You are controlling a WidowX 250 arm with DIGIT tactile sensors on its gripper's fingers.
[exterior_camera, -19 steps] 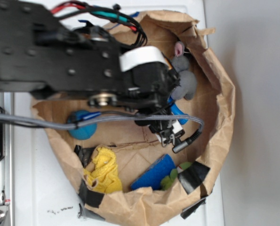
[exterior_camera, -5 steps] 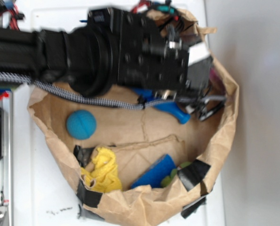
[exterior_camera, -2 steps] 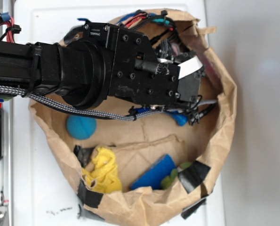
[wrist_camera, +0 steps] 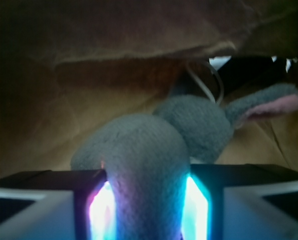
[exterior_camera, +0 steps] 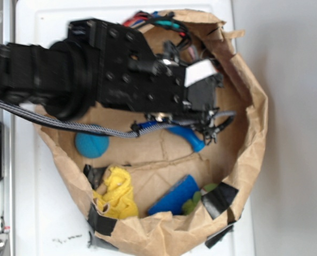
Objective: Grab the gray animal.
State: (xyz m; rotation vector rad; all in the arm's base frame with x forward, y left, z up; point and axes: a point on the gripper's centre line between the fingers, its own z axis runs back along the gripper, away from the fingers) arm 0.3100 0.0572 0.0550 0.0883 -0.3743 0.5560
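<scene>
Since the last frame our arm has swung left, and we see the gripper (wrist_camera: 147,210) clenched around the gray animal (wrist_camera: 159,155) (pink-lined ear at two o'clock) inside the paper bag (exterior_camera: 254,133).

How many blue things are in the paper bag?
3 that I can see: a blue ball at the left, a blue bottle poking out under the robot arm, and a flat blue piece near the bottom. The arm may hide more.
</scene>
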